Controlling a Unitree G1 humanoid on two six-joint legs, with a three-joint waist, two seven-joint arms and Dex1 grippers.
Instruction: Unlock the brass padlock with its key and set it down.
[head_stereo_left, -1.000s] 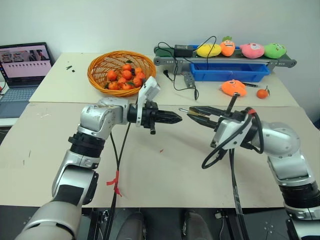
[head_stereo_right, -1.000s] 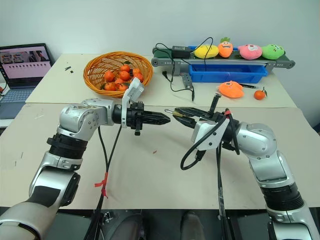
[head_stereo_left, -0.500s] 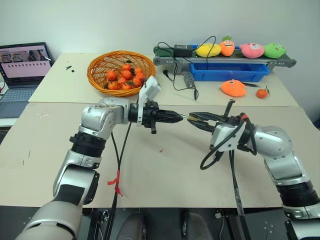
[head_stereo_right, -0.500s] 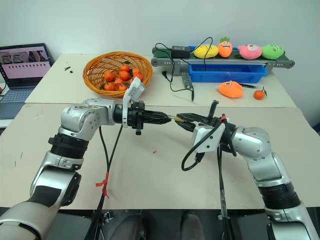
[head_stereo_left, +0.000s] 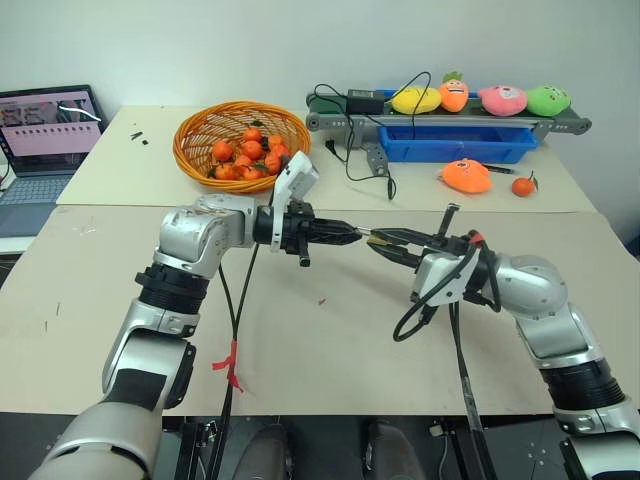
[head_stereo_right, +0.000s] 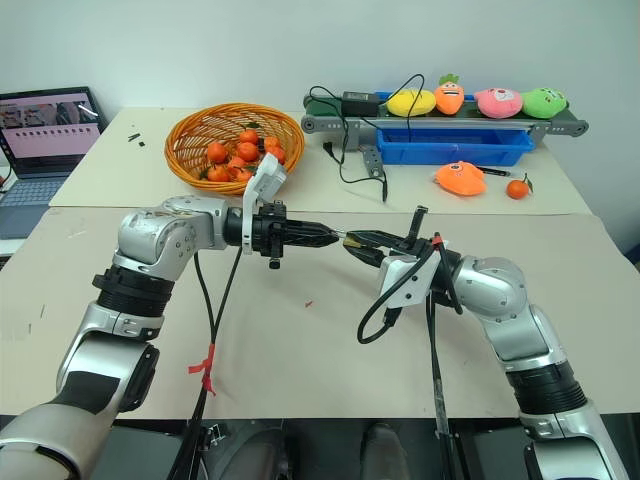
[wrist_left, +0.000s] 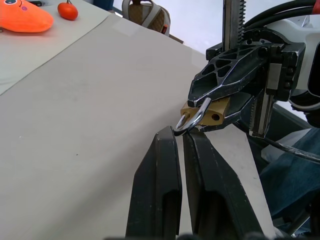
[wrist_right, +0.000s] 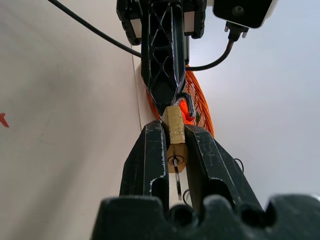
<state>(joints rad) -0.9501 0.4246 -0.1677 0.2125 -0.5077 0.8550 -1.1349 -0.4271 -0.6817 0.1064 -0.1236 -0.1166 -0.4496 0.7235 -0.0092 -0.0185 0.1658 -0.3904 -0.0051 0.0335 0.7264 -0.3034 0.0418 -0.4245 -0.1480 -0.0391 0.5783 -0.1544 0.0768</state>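
My right gripper (wrist_right: 174, 134) is shut on the small brass padlock (wrist_right: 175, 131) and holds it in the air over the table's middle. The padlock's keyhole end faces the right wrist camera, and a thin silvery key (wrist_right: 177, 176) sticks out of it. Its silver shackle (wrist_left: 194, 119) points at my left gripper (wrist_left: 179, 134). That gripper is shut, its tips touching the shackle's loop, and I cannot tell whether the loop is pinched. In the left eye view the left gripper (head_stereo_left: 356, 237) and the right gripper (head_stereo_left: 376, 241) meet tip to tip.
A woven basket (head_stereo_left: 192, 150) of oranges stands at the back left, with a laptop (head_stereo_left: 45, 140) at the far left. At the back right are a blue bin (head_stereo_left: 460, 148), a conveyor with plush toys, an orange plush (head_stereo_left: 467, 176) and cables.
My right gripper has moved left and slightly down with the padlock, closing the gap until the shackle meets the left fingertips. The left arm has stayed still.
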